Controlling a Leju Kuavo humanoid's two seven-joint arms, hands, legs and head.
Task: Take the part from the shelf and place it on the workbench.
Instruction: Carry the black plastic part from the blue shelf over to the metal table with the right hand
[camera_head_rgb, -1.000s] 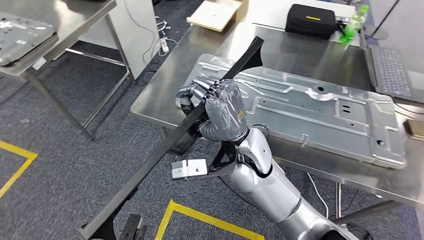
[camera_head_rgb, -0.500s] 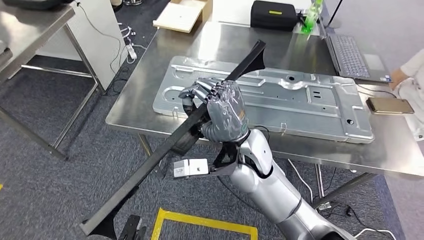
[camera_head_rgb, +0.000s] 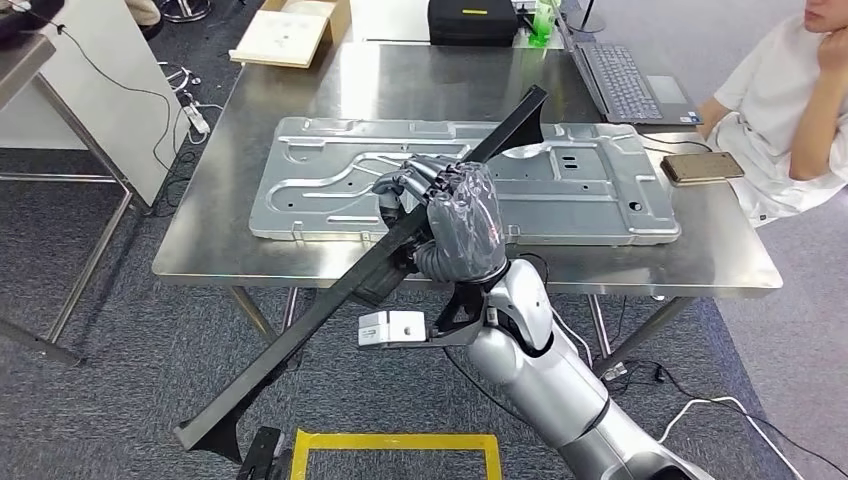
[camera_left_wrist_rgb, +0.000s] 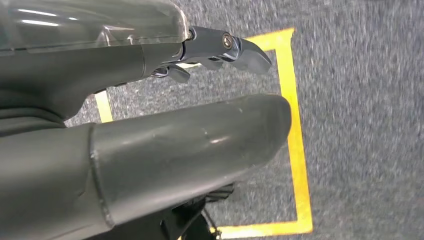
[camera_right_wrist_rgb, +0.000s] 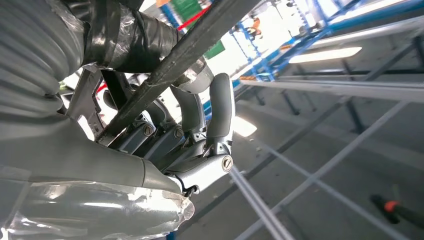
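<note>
The right hand (camera_head_rgb: 455, 220) is gripping the long black part (camera_head_rgb: 330, 310) near its middle, its upper end hanging over the workbench (camera_head_rgb: 300, 265). The left hand (camera_left_wrist_rgb: 150, 135) is hanging with nothing in it. I reckon the long low end could swing into the workbench edge.

No legible text, label, brand or number anywhere — none on any surface.
</note>
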